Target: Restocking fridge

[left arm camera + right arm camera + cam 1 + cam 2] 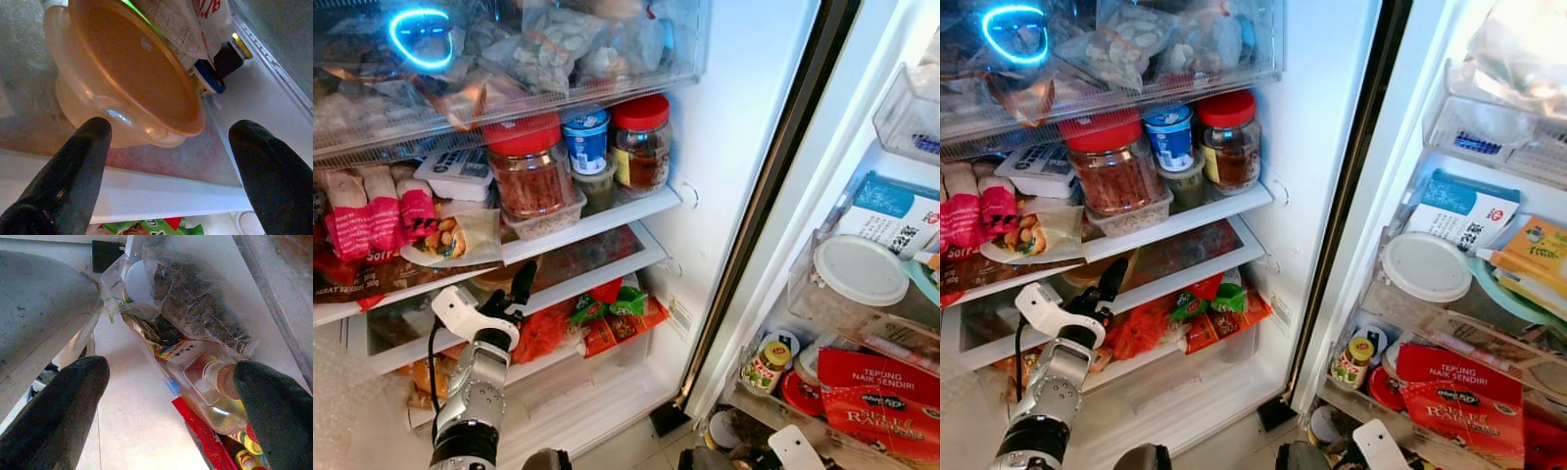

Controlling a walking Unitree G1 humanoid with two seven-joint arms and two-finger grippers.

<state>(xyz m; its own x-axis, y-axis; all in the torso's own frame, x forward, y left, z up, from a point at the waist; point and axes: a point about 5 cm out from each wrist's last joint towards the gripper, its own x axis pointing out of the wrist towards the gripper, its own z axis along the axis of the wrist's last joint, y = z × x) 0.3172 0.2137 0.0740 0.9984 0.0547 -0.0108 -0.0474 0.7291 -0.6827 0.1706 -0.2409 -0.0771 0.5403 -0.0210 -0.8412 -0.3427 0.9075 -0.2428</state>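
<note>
Open fridge (724, 147) ahead, door bins on the right. Left pincer (516, 294) raised at the front edge of the lower glass shelf (597, 269), fingers (73, 181) spread apart and holding nothing, pointed at one orange-lidded tub (127, 78) sitting on that shelf just beyond the fingertips, not touching. Behind the tub, one printed bag (195, 24) and one small dark bottle (230, 56) with a yellow cap. On the shelf above, two red-lidded jars (529, 166), one blue-lidded cup (586, 137) between them, and three pink packets (372, 215) to the left. Below the lower shelf, a drawer with green and orange snack packs (607, 313). Right pincer (171, 406) low, fingers wide apart and empty, hanging over a clear bag of dark dried stuff (195, 308) and one clear bottle (220, 396) of pale liquid. In the door, one white-lidded tub (857, 269), one red flour bag (876, 392) and one small yellow-lidded jar (766, 364).
</note>
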